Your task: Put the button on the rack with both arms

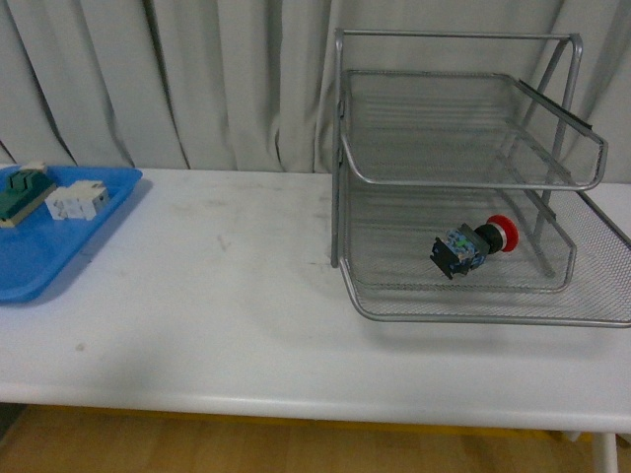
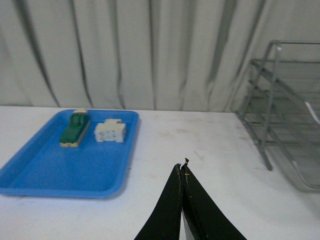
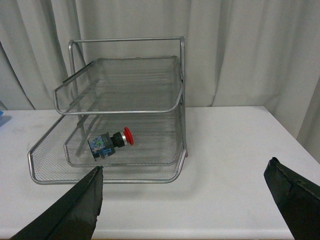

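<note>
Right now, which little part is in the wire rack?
The red-capped button, lying sideways in the rack; the green-topped block and white block sit on the blue tray.

The black left gripper (image 2: 184, 167) has its 2 fingers touching at the tips. A flat blue plastic tray (image 2: 55, 170) holds a green-topped block (image 2: 75, 129) beside a white block (image 2: 110, 131), well apart from the silver wire-mesh rack (image 2: 271, 100).

Red-capped button (image 1: 473, 248) on its side, bottom tier, silver rack (image 1: 338, 197).
</note>
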